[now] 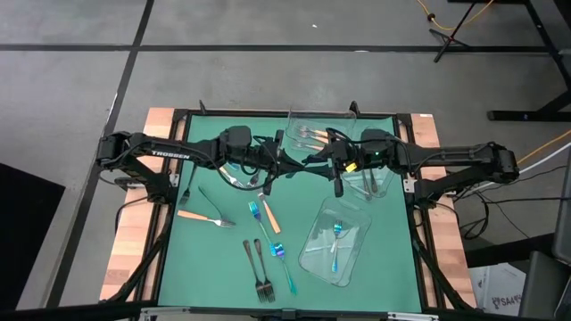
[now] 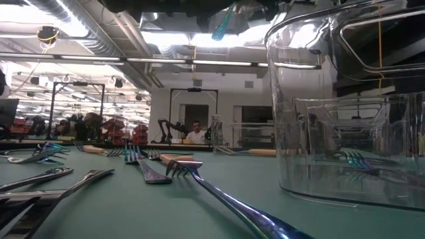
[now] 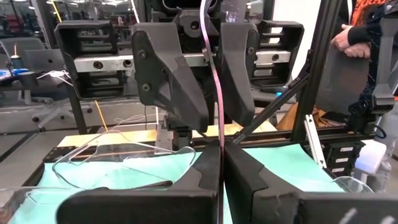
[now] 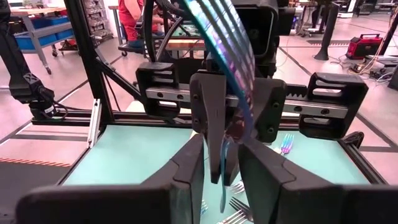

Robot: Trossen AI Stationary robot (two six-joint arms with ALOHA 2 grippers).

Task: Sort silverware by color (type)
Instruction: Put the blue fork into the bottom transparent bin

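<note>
An iridescent blue-teal fork (image 3: 213, 93) stands upright high over the middle of the green table, between my two grippers, which face each other. My left gripper (image 3: 221, 155) is shut on it. My right gripper (image 4: 222, 149) is open, one finger on either side of the fork (image 4: 227, 68), and I see no touch. Several other forks lie flat on the mat: orange-handled (image 1: 203, 217), dark (image 1: 259, 267) and blue-teal (image 1: 278, 250). My left gripper pinches the fork's thin shaft (image 3: 217, 140) between its two fingers, flat faces against the pads. The fingers lie level, come from the table's left and cross the fork. The fork stands upright, reaching above and below the fingers, clear of the table.
Three clear plastic trays stand on the mat. One at the far edge (image 1: 294, 120) holds orange-handled forks, one sits at the right (image 1: 375, 187), and one at the near right (image 1: 317, 254) holds a blue-teal fork. A person's hand (image 3: 345, 37) shows beyond the table.
</note>
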